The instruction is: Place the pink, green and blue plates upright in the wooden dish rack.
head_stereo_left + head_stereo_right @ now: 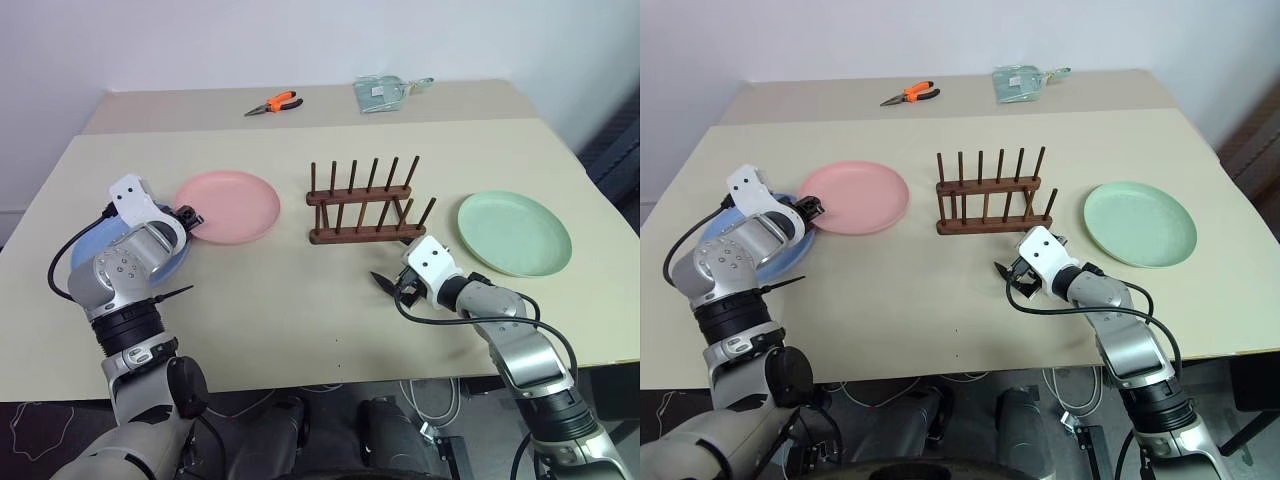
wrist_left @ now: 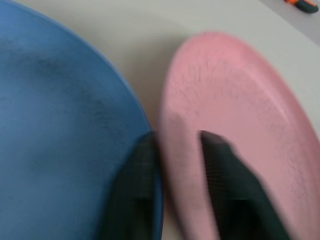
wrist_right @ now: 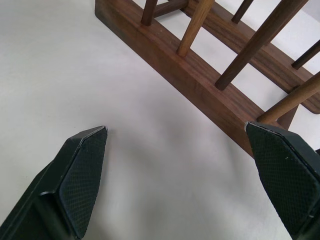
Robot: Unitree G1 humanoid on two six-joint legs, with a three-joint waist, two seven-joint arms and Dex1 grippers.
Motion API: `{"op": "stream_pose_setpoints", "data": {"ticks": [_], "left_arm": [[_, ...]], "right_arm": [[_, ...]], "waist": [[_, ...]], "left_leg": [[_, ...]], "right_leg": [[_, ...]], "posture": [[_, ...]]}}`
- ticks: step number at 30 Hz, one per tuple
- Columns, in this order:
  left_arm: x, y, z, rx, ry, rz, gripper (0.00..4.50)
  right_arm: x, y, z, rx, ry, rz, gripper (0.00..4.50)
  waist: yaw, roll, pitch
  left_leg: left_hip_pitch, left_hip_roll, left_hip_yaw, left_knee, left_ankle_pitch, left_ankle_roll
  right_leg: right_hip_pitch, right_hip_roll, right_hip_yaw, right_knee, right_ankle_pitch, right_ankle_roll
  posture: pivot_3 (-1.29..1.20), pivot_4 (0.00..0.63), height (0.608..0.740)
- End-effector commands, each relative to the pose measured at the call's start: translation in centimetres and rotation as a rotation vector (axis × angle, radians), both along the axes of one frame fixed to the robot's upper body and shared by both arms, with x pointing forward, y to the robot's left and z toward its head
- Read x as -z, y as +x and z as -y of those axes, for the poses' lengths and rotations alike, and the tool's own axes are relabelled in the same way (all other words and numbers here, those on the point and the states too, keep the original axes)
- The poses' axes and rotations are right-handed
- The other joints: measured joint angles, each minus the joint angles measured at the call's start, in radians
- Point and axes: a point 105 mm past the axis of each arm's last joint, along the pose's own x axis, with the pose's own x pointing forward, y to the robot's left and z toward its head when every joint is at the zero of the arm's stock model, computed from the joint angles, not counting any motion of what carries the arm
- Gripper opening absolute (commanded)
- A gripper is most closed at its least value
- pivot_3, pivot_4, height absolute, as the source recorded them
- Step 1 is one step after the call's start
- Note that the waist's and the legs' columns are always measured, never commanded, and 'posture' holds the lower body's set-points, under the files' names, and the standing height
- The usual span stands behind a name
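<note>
left gripper (image 1: 187, 214) closing on pink plate (image 1: 231, 205) rim — right gripper (image 3: 175, 165) spread wide.
not yet pinched at the near-left edge, beside blue plate (image 2: 55, 125); flat on table (image 1: 280, 300). wooden dish rack (image 1: 363, 208) at centre, bars running left-right, pegs upright; green plate (image 1: 514, 232) flat to its right.

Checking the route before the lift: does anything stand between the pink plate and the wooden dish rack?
Nothing visible does. Bare table lies between the pink plate and the wooden dish rack, whose slots hold nothing. The left tool is closing on the plate's rim.
</note>
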Motion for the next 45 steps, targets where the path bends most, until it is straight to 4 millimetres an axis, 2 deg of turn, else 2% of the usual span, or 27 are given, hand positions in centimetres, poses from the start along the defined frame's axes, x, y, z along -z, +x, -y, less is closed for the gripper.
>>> {"op": "stream_pose_setpoints", "data": {"ticks": [1,4,7,10,12,14,17,22,28,31,38,39,42,45], "left_arm": [[-2.0,0.0,-0.1,0.009,0.012,0.068,0.03],[-2.6,-0.1,0.3,0.034,0.033,0.100,0.03],[-5.4,0.0,1.2,0.074,0.070,0.237,0.03],[-9.2,0.0,1.6,0.081,0.131,0.388,0.03],[-10.9,0.0,1.9,0.091,0.166,0.449,0.03],[-13.1,0.1,3.4,0.149,0.205,0.522,0.03],[-15.3,0.2,6.4,0.256,0.272,0.581,0.03],[-16.5,0.1,11.3,0.405,0.303,0.617,0.03],[-15.9,-0.4,15.5,0.504,0.247,0.602,0.03],[-15.4,-0.7,16.3,0.527,0.236,0.585,0.00],[-14.9,-1.0,16.7,0.554,0.177,0.571,0.00],[-15.0,-1.1,16.8,0.560,0.158,0.582,0.00],[-16.2,-1.2,16.3,0.533,0.073,0.646,0.98],[-17.7,-0.7,14.0,0.433,0.125,0.722,2.48]], "right_arm": [[-1.4,0.0,-0.2,-0.007,0.010,0.062,4.50],[-1.6,0.0,-0.1,-0.008,0.005,0.069,4.50],[-2.9,-0.1,0.1,-0.025,-0.006,0.099,4.50],[-6.9,-0.3,-0.2,-0.077,0.022,0.197,4.50],[-9.1,-0.6,-0.8,-0.119,0.003,0.283,4.50],[-11.7,-0.7,-1.9,-0.169,-0.073,0.416,4.50],[-13.7,-0.4,-3.9,-0.244,-0.226,0.574,4.50],[-13.6,1.0,-6.3,-0.304,-0.424,0.693,4.50],[-11.9,3.0,-6.8,-0.298,-0.569,0.739,4.50],[-11.5,3.8,-6.1,-0.264,-0.611,0.741,3.63],[-11.3,3.9,-5.1,-0.227,-0.649,0.764,0.08],[-11.4,3.9,-5.1,-0.224,-0.649,0.771,0.03],[-11.6,3.7,-4.7,-0.199,-0.652,0.793,0.00],[-12.1,3.4,-3.5,-0.145,-0.614,0.798,0.00]], "waist": [[0.000,0.000,0.000],[0.000,0.000,0.000],[0.000,0.000,0.000],[0.000,0.000,0.000],[-0.001,0.000,0.000],[-0.002,0.000,0.000],[0.000,-0.001,0.000],[0.000,-0.001,0.000],[-0.002,-0.001,0.001],[-0.004,-0.001,0.001],[-0.001,-0.001,0.001],[-0.001,-0.001,0.001],[0.000,-0.001,0.001],[0.001,-0.002,0.001]], "left_leg": [[0.000,0.000,0.000,0.000,0.000,0.000],[0.000,0.000,0.000,0.000,0.000,0.000],[0.000,0.000,0.000,0.000,0.000,0.000],[0.000,0.000,0.000,0.000,0.000,0.000],[0.000,0.000,0.000,0.000,0.000,0.000],[0.000,0.000,0.000,0.000,0.000,0.000],[0.000,0.000,0.000,-0.001,0.000,0.000],[0.000,0.000,0.001,0.000,0.003,-0.006],[0.000,0.000,0.001,-0.001,0.004,-0.006],[0.000,0.000,0.001,-0.002,0.005,-0.006],[0.000,0.000,0.002,-0.002,0.005,-0.007],[0.000,0.000,0.002,-0.002,0.005,-0.007],[-0.001,0.000,0.002,-0.002,0.005,-0.007],[-0.001,0.000,0.002,-0.002,0.005,-0.007]], "right_leg": [[0.000,0.000,0.000,0.000,0.000,0.000],[0.000,0.000,0.000,0.000,0.000,0.000],[0.000,0.000,0.000,0.000,0.000,0.000],[0.000,0.000,0.000,0.000,0.000,0.000],[0.000,0.000,0.000,0.000,0.000,0.000],[0.000,-0.001,0.000,0.000,0.000,0.000],[0.000,-0.001,0.000,0.000,0.000,0.000],[0.000,-0.001,0.000,-0.001,0.000,0.000],[-0.001,0.000,0.001,-0.001,0.000,0.000],[-0.002,0.000,0.001,0.000,0.000,0.000],[-0.002,0.001,0.002,0.000,0.000,0.000],[-0.002,0.001,0.002,0.000,0.000,0.000],[-0.002,0.001,0.002,0.000,0.000,0.000],[-0.002,0.001,0.002,0.000,0.000,0.000]], "posture": [[0.00,0.150,0.719],[0.00,0.150,0.719],[0.00,0.150,0.719],[0.00,0.150,0.719],[0.00,0.150,0.719],[0.00,0.150,0.719],[0.00,0.150,0.719],[0.00,0.150,0.719],[0.00,0.150,0.719],[0.00,0.150,0.719],[0.00,0.150,0.719],[0.00,0.150,0.719],[0.00,0.150,0.719],[0.00,0.150,0.719]]}}
